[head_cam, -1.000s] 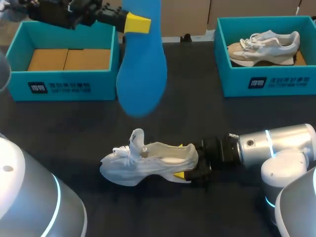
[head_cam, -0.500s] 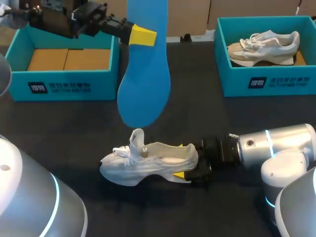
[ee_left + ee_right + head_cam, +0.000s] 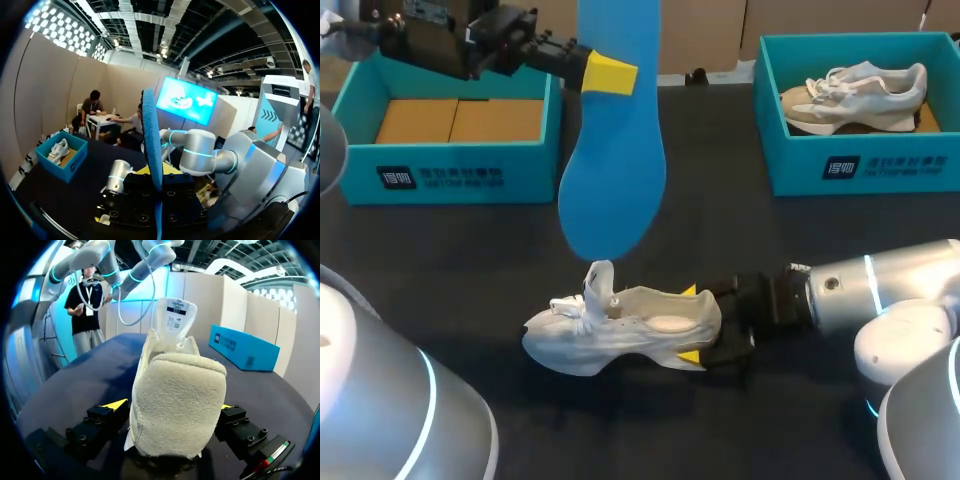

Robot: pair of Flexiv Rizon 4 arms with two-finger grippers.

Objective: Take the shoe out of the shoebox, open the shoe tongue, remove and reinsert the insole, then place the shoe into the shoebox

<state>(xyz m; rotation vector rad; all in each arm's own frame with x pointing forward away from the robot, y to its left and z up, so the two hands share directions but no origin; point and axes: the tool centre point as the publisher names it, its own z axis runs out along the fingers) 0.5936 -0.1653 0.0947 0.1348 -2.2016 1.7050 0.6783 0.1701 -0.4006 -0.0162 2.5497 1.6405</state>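
Stage: about midway, by judgement.
- Done: white shoe [image 3: 620,330] is out of its box and lies on the table [image 3: 720,230], at 6 o'clock from the table's centre. Tongue [image 3: 599,280] stands up and the collar gapes. Blue insole [image 3: 615,170] is out of the shoe and in the air.
- Left to do: insole back in, then shoe into a box.

Boxes: left shoebox [image 3: 450,165] at 10 o'clock shows a bare cardboard floor and is the likely destination. Right shoebox [image 3: 860,165] at 2 o'clock holds a second shoe [image 3: 855,95].

Left gripper [image 3: 605,73]: clamped on the insole's edge, high up near 11 o'clock. In the left wrist view the insole [image 3: 151,150] runs edge-on between the fingers.

Right gripper [image 3: 688,323]: closed on the shoe's heel, a yellow tip on either side. The right wrist view shows the heel [image 3: 175,410] filling the gap between both tips.

Orientation, shoe: long axis 9–3. Toe to 9 o'clock, heel to 3 o'clock toward the right arm. Sole down, opening up.

Orientation, insole: long axis roughly 12–6, hanging near vertical. Broad rounded end lowest, just over the tongue as the head view frames it. Upper end runs out of view. How high it hangs above the shoe cannot be told.

For reinsertion the insole would likely need tilting toward the shoe's 9–3 line.
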